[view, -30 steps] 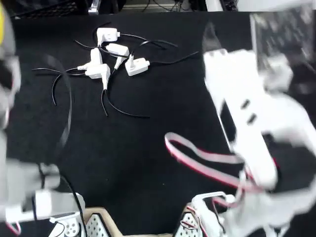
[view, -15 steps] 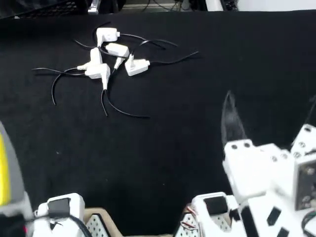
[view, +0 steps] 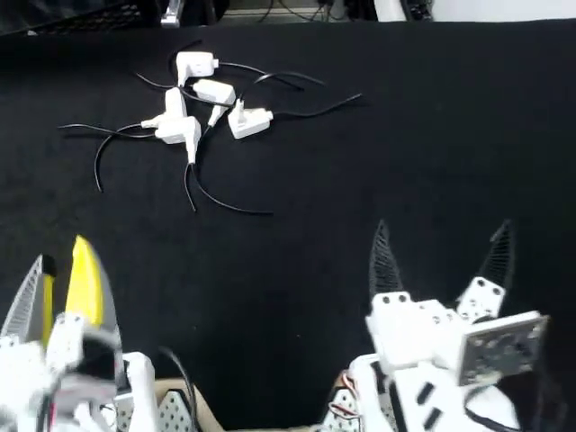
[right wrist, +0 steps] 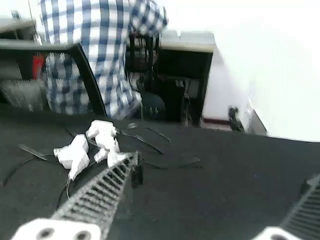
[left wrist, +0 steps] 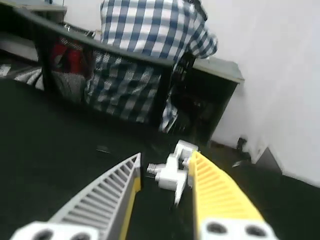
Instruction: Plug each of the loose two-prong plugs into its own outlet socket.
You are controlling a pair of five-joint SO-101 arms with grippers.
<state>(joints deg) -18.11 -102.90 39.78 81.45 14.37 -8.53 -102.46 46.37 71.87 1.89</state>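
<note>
Both arms have pulled back. A second ago the right arm was stretched over the right side of the table, now it's tucked at the near edge. The left arm came in from the left edge to the near-left corner. Plugs haven't shifted.

Right gripper [view: 439, 256]: near right, fingers pointing to the far side, jaws wide apart, nothing between them. Left gripper [view: 58, 274]: near left, yellow finger [view: 85, 279] beside the grey one, jaws apart by a narrower gap, nothing held.

Loose white plugs [view: 202, 99], five or so, lie bunched at far left on the black table [view: 360, 162], touching or just beside each other. Their thin black cords [view: 225, 205] trail out around the bunch. They're well apart from both grippers.

Left wrist view: plugs [left wrist: 170, 172] sit out beyond the fingertips of the left gripper [left wrist: 165, 157]. Right wrist view: plugs [right wrist: 92, 145] are off to one side of the right gripper [right wrist: 222, 172].
</note>
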